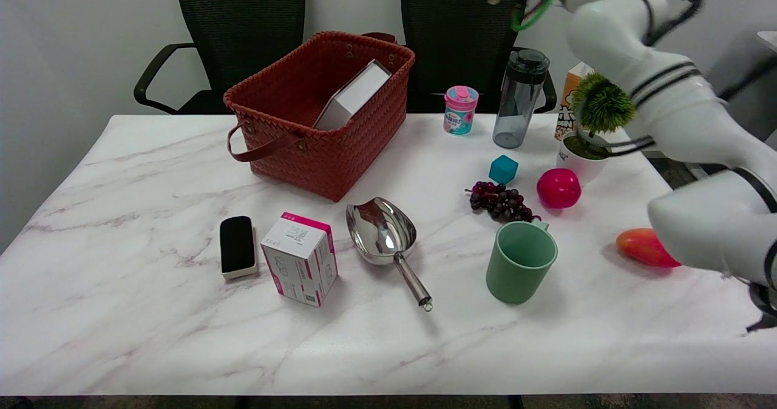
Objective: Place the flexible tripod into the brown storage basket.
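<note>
While the robot hand lies out of view, its grasp untold, only the tripod's legs show; the brown storage basket (322, 111) awaits delivery.

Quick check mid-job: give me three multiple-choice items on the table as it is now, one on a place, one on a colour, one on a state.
1. What lies between the pink-and-white box and the green cup?
A. black eraser
B. metal scoop
C. water bottle

2. What colour is the cube behind the grapes?
A. teal
B. yellow
C. white

3. How does the white box sit in the brown basket?
A. flat on the floor
B. hanging over the rim
C. tilted against the wall

Answers:
1 B: the metal scoop lies between the pink-and-white box and the green cup.
2 A: the cube behind the grapes is teal.
3 C: the white box leans on the wall of the brown basket.
</note>
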{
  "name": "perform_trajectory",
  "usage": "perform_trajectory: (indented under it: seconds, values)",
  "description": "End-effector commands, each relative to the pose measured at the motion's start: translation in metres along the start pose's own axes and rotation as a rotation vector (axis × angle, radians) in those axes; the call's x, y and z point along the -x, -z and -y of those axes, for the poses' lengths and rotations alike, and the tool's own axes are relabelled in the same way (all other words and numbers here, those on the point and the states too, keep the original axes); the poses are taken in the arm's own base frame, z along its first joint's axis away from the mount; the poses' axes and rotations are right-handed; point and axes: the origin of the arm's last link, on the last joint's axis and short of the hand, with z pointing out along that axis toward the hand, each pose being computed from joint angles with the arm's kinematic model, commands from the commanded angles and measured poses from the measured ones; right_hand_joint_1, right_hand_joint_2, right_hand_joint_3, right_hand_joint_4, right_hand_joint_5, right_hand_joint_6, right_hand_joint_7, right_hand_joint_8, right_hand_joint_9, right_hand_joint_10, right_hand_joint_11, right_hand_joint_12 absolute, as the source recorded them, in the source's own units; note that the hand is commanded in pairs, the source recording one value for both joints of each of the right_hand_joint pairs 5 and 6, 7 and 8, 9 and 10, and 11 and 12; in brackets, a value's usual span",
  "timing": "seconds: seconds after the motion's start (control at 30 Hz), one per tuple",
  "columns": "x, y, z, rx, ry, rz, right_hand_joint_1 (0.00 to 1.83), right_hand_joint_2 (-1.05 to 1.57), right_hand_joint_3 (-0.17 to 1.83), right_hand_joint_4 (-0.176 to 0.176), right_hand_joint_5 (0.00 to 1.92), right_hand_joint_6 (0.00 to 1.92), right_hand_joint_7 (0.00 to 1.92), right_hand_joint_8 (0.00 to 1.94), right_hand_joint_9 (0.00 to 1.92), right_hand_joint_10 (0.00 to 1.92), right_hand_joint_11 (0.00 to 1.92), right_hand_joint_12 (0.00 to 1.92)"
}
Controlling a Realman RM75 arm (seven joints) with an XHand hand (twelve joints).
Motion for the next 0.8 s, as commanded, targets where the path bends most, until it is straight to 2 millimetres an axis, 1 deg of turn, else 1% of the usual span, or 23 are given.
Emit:
perform_trajectory:
  seconds: [0.03,0.17,0.27,0.3,0.4,0.5,0.57,0.63,0.73,0.8]
  values:
    - [0.174,-0.059,0.064,0.046,0.054,0.3,1.25,1.2,0.6,0.0,1.18,1.18,1.54,1.54,1.42,1.42,1.09,1.09]
    - [0.196,-0.055,0.063,0.061,0.033,0.358,1.25,1.21,0.6,0.0,1.19,1.19,1.54,1.54,1.43,1.43,1.1,1.1]
    - [0.22,-0.048,0.06,0.074,0.021,0.422,1.24,1.26,0.58,0.0,1.21,1.21,1.56,1.56,1.45,1.45,1.11,1.11]
    - [0.231,-0.043,0.058,0.075,0.008,0.448,1.23,1.27,0.58,0.0,1.22,1.22,1.56,1.56,1.46,1.46,1.11,1.11]
    - [0.257,-0.034,0.048,0.092,-0.021,0.499,1.22,1.32,0.56,0.0,1.24,1.24,1.58,1.58,1.47,1.47,1.13,1.13]
    - [0.279,-0.032,0.038,0.113,-0.009,0.529,1.21,1.35,0.55,0.0,1.25,1.25,1.58,1.58,1.48,1.48,1.14,1.14]
    - [0.288,-0.032,0.029,0.137,-0.015,0.534,1.21,1.36,0.54,0.0,1.25,1.25,1.59,1.59,1.48,1.48,1.14,1.14]
    - [0.294,-0.031,0.018,0.178,-0.057,0.543,1.21,1.36,0.54,0.0,1.25,1.25,1.59,1.59,1.48,1.48,1.15,1.15]
    - [0.294,-0.028,0.001,0.222,-0.117,0.536,1.21,1.37,0.54,0.0,1.25,1.25,1.59,1.59,1.48,1.48,1.15,1.15]
    - [0.29,-0.028,-0.009,0.241,-0.144,0.522,1.21,1.37,0.54,0.0,1.25,1.25,1.59,1.59,1.48,1.48,1.15,1.15]
